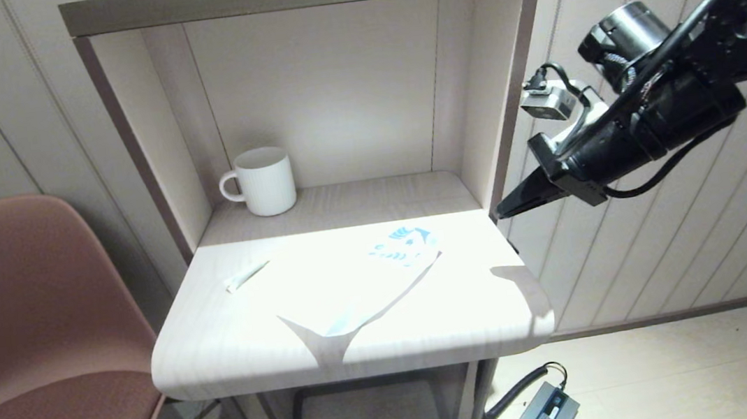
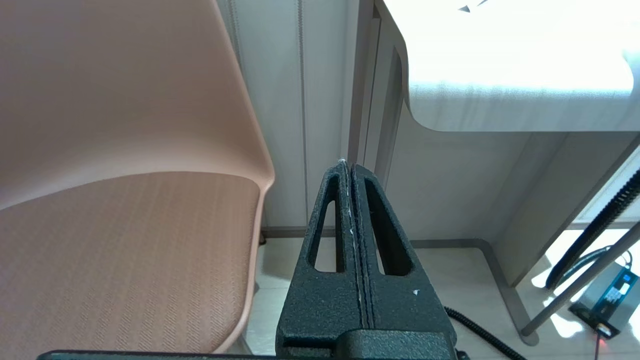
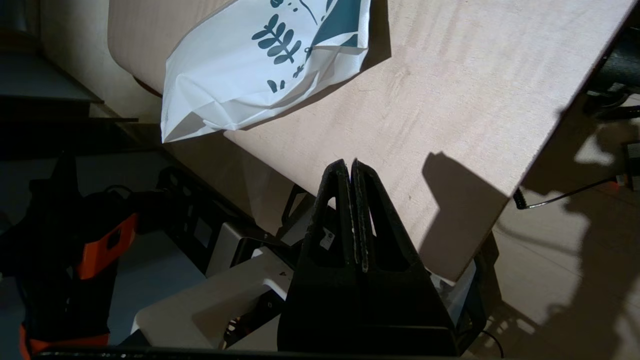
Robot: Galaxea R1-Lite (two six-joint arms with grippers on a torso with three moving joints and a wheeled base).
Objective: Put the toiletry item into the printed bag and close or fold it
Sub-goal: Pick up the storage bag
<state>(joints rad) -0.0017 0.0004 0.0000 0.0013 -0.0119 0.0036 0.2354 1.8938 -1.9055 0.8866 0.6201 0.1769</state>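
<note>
The toiletry item [image 1: 245, 275], a tiny slim white tube, lies on the left part of the desk top. The printed bag [image 1: 367, 280] lies flat in the middle of the desk, its blue leaf prints at the far right end; the right wrist view shows that printed end [image 3: 260, 65]. My right gripper [image 1: 501, 210] hangs shut and empty in the air just off the desk's right edge, apart from the bag; the same right gripper [image 3: 348, 164] shows over the desk corner. My left gripper [image 2: 348, 164] is shut, empty, low beside the chair.
A white ribbed mug [image 1: 263, 181] stands at the back left of the alcove. The desk top [image 1: 469, 311] has side walls and a shelf above. A pink chair [image 1: 29, 333] stands to the left. A black box with cable [image 1: 541, 415] lies on the floor.
</note>
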